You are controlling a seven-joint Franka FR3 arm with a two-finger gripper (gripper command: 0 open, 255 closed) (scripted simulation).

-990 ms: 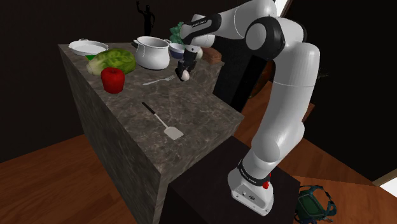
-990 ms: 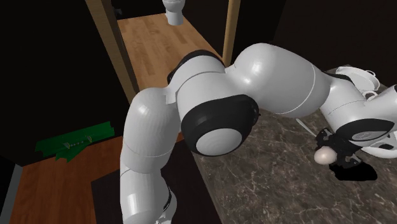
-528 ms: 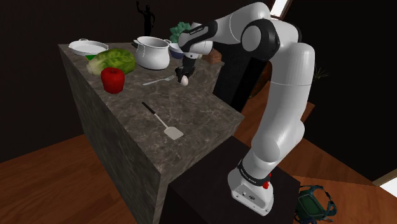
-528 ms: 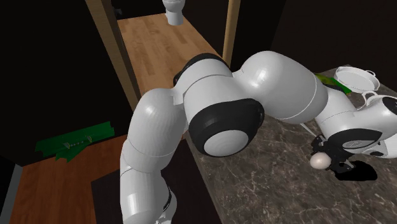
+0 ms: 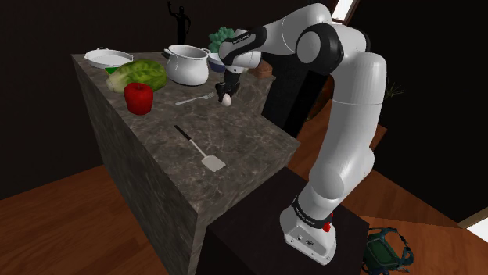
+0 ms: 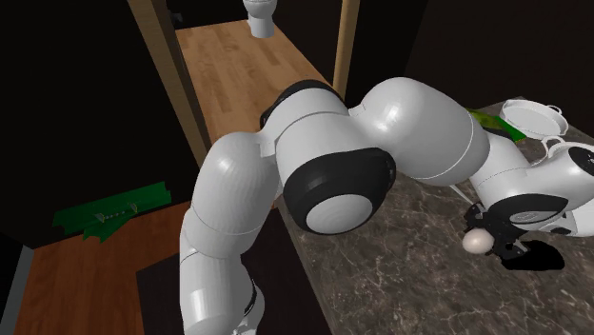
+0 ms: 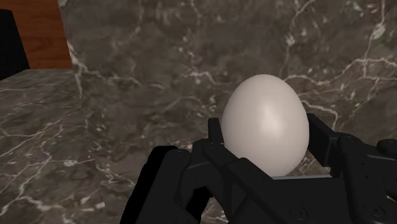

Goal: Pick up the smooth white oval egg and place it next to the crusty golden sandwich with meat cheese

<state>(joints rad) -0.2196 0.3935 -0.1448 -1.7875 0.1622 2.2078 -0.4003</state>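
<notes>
Stand [image 5: 313,234] nearest, arm reaching up and over the counter [image 5: 235,144].
Spatula [image 5: 202,151] lies alone on the near part of the counter.
Further in: apple [image 5: 139,98], then fork [image 5: 193,99].
Gripper [image 5: 227,92] hangs just past the fork's end, fingers clasped on the egg [image 5: 226,99]. In the wrist view the egg [image 7: 266,124] sits between both fingers, most of it proud of the grip. It is held low over bare counter; I cannot tell if it touches.
Behind: pot [image 5: 186,64], lettuce [image 5: 141,76], dish [image 5: 108,57].
A brown thing [image 5: 266,69] at the far edge, half hidden by the wrist, is probably the sandwich.

Risks, as I judge them:
- smooth round shell slips out if the arm swings fast
- a tighter squeeze or hard set-down cracks it
- once released it rolls, perhaps off the edge by the sandwich
- the wrist clips the pot

Writing: none legible; marks on the forearm too small to read.
</notes>
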